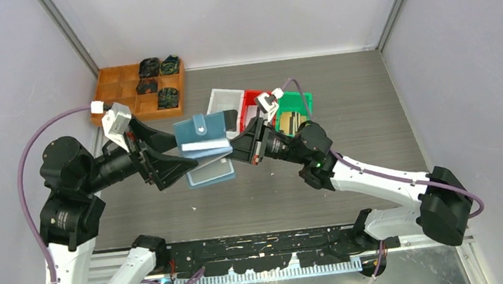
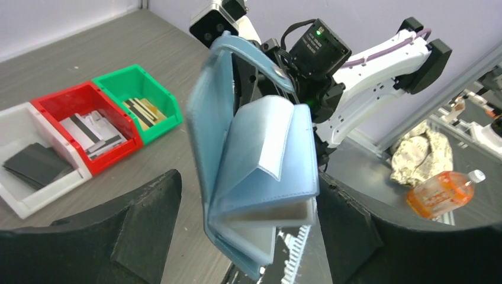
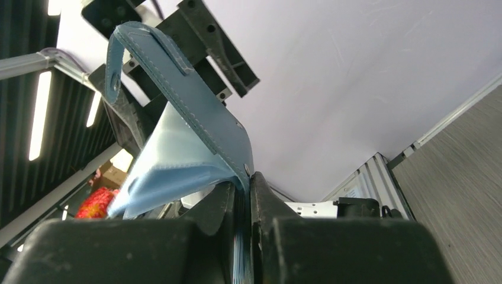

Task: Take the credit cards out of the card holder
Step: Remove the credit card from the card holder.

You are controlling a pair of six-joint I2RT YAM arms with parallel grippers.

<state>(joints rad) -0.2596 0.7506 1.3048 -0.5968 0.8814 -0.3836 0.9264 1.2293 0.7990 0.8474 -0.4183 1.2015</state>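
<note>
The slate-blue card holder (image 1: 201,147) hangs open in the air over the middle of the table. My right gripper (image 1: 241,147) is shut on its cover edge, which the right wrist view (image 3: 195,112) shows pinched between the jaws (image 3: 245,198). My left gripper (image 1: 183,155) is open, with its fingers on either side of the holder's clear sleeves (image 2: 260,160). Its right finger (image 2: 355,225) is at the sleeve edge and its left finger (image 2: 118,236) is well apart. No card shows in the sleeves. Tan-gold credit cards (image 2: 145,111) lie in the green bin (image 1: 299,100).
A white bin (image 2: 23,195) with dark cards and a red bin (image 2: 59,100) with grey cards stand beside the green one. An orange compartment tray (image 1: 120,92) with dark items sits at the back left. A bottle (image 2: 441,192) and a crumpled cloth (image 2: 423,151) lie beyond the table's near edge.
</note>
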